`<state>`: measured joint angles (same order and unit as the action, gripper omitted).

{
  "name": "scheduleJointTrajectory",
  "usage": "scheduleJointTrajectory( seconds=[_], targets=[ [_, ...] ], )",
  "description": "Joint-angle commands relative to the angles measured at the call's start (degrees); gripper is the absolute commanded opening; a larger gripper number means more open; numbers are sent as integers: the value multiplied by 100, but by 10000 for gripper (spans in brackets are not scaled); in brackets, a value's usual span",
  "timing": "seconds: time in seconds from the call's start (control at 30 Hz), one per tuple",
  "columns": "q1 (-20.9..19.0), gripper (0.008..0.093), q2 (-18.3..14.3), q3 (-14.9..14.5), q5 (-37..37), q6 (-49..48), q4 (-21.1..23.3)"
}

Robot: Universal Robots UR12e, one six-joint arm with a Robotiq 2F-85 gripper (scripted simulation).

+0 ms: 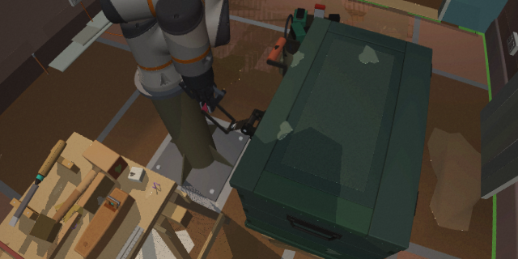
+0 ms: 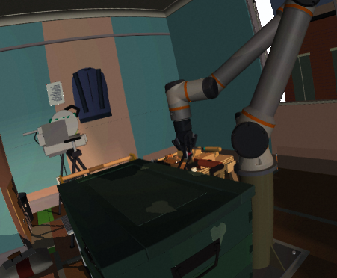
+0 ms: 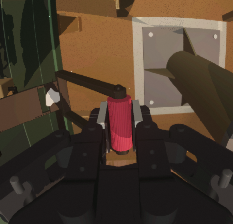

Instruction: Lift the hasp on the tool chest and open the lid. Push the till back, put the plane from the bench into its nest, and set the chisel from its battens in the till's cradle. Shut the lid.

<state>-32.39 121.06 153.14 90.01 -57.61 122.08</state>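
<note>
My gripper (image 3: 119,117) has its two fingers clamped on either side of the red grip (image 3: 119,126) of the hasp (image 1: 226,119), a dark bar frame hinged out from the long side of the green tool chest (image 1: 336,129). The chest's lid is down. The gripper (image 1: 207,105) hangs beside the chest, between it and the arm's pedestal. On the wooden bench (image 1: 77,194) lie the plane (image 1: 101,220) and a wooden-handled chisel (image 1: 38,176) on its battens. The till and nest inside the chest are hidden.
Behind the chest stand a miter saw on a stand (image 2: 59,136) and teal walls. An orange-handled tool (image 1: 277,50) and green gear sit at the chest's far end. The arm's pedestal and grey base plate (image 1: 202,162) stand close beside the chest, and a sawhorse stands under the bench.
</note>
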Motion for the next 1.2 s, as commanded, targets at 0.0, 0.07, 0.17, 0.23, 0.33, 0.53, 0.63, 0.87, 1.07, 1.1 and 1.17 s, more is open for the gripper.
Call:
scheduleJointTrajectory(
  seconds=[0.0,0.07,0.17,0.23,0.33,0.53,0.63,0.87,1.07,1.1,1.17],
  targets=[
    [-2,80,11,-15,-1,1,-21],
    [-5,80,37,-38,-1,4,-69],
    [-10,80,72,-72,-1,10,-139],
    [-15,80,94,-95,-1,15,-184],
    [-25,80,123,-131,-1,24,-249],
    [-49,80,171,-205,-1,48,-371],
    [-64,80,191,-243,-1,64,-428],
    [-107,80,222,-333,-1,106,-549],
    [-150,80,236,-412,-1,150,-643],
    [-158,80,237,-425,-1,158,-657],
    [-175,80,239,-452,-1,174,-685]
  ],
)
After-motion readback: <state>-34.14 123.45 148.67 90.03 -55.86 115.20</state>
